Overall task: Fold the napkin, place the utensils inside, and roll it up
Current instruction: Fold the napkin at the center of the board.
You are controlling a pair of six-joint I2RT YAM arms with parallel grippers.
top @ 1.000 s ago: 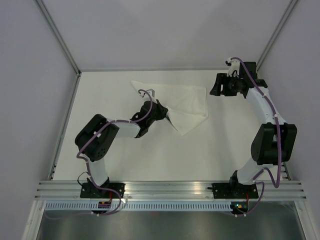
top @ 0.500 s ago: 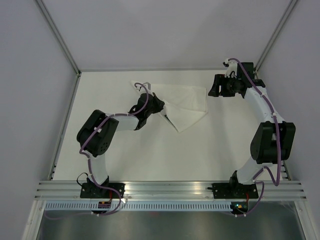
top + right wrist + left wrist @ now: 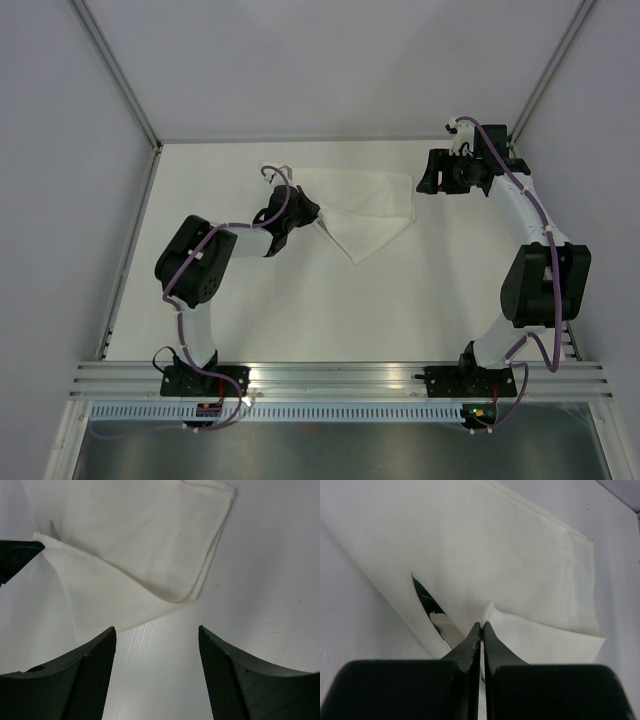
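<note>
The white napkin (image 3: 368, 203) lies folded at the back middle of the table, its front right part doubled over. My left gripper (image 3: 306, 212) is shut, pinching the napkin's (image 3: 520, 560) folded edge between its fingertips (image 3: 481, 626). A silvery utensil blade (image 3: 434, 614) pokes out from under the cloth just left of the jaws; its handle is hidden. My right gripper (image 3: 430, 176) hovers open just right of the napkin (image 3: 130, 545), with bare table between its fingers (image 3: 156, 632). The utensil tip (image 3: 52, 528) shows at the cloth's left edge in the right wrist view.
The left gripper's dark fingertip (image 3: 17, 552) shows at the left edge of the right wrist view. Grey walls with metal frame bars (image 3: 115, 70) enclose the white table (image 3: 330, 310) on three sides. Aluminium rails (image 3: 340, 378) run along the near edge.
My left gripper has moved back and left, pulling the pinched napkin edge with it, so the cloth's near point sits further back. The right gripper shifted slightly.
</note>
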